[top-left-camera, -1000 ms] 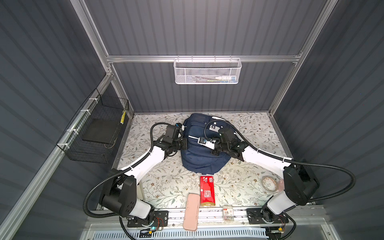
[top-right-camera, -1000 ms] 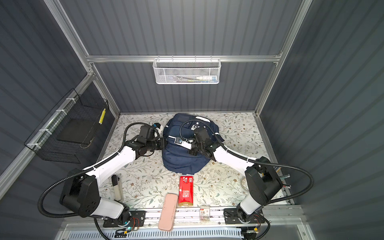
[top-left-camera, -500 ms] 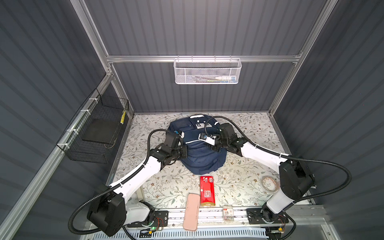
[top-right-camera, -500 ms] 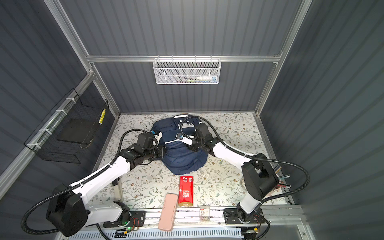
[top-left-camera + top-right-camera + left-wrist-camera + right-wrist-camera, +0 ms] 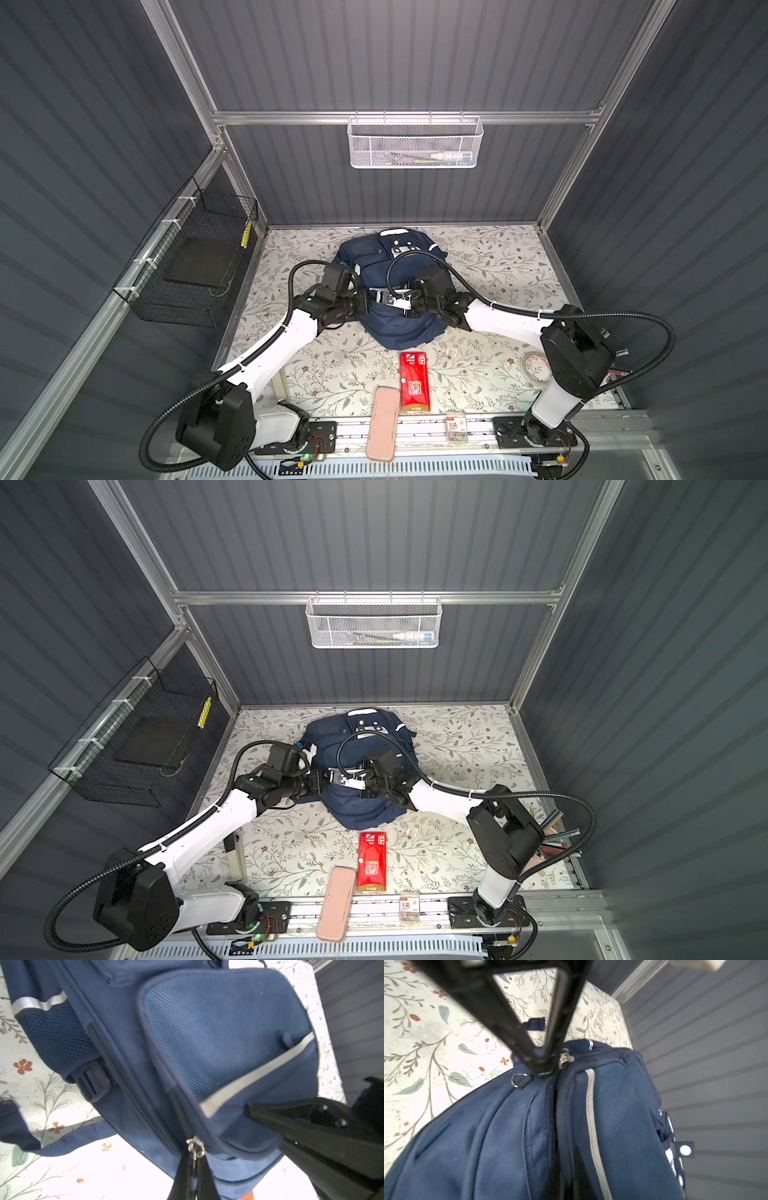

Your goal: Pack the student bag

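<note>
status: early, nothing packed as far as I can see; student bag [image 5: 397,332] lies mid-table toward the back wall on the floral table [image 5: 503,266], both arms on it; left gripper [image 5: 193,1165] is clamped tight on the zipper pull [image 5: 195,1147] at one end of the zip [image 5: 551,1109] that runs between the main body and the front pocket [image 5: 218,1032]; right gripper [image 5: 568,1180] is closed too, jaws nipping what looks like the piped edge of that pocket right beside the zip, so it reads as a brace while the other arm pulls; teeth along the visible run look meshed, no gap into the compartment in either wrist view, so I judge the zip not opened yet, or barely started; far end of the run is out of sight; left to do: open the compartment, then load; loose items not yet in: red packet [image 5: 413,382], pink case [image 5: 382,424] just beside it at the front edge, small card pack [image 5: 456,428] on the rail, tape roll [image 5: 534,368] near the right arm's base; white mesh basket [image 5: 415,143] on the back wall holds pen-like things, black wire basket [image 5: 195,257] on the left wall holds a flat dark slab; whether those belong to the load I can't tell; last step is presumably zipping the bag shut.
</note>
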Robot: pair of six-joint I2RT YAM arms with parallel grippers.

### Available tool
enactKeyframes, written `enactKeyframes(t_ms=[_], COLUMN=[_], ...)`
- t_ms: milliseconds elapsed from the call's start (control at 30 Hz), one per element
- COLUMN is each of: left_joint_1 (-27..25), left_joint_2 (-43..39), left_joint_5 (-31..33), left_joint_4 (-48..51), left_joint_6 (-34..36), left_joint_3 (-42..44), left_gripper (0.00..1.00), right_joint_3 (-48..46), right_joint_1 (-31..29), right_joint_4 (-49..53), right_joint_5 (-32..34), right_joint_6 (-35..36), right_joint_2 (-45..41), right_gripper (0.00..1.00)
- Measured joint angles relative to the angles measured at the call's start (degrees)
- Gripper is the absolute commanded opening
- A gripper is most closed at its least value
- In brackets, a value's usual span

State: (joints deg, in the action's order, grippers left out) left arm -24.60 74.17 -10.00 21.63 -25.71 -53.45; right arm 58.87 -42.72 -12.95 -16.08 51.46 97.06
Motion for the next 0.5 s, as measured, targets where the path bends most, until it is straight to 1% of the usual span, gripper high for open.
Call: enactKeyframes(t_ms=[100,233,467,500], left_joint_1=[1.53,2.84,3.04,3.06], left_joint_2=[2.05,5.84,7.15,7.15], left_joint_5=[-1.92,-2.75,-0.76,-0.59], left_joint_4=[0.20,0.55,3.80,4.11], left_joint_6=[0.72,1.53,4.26,4.66], left_joint_3=[-2.25,-5.11,-9.03,-9.25], left_gripper=[0.00,0.00,0.00,0.02], right_joint_3=[0.07,0.42,0.76,0.76], right_joint_1=[1.62,2.91,3.58,3.58], right_joint_4=[-0.31,1.03,0.94,0.72], right_joint_5=[-3.02,-5.05,-6.27,-6.29], right_joint_6=[0.85,1.92,2.62,2.64], right_joint_2=[-0.35,-0.85,-1.07,-1.07], right_gripper=[0.00,0.00,0.00,0.00])
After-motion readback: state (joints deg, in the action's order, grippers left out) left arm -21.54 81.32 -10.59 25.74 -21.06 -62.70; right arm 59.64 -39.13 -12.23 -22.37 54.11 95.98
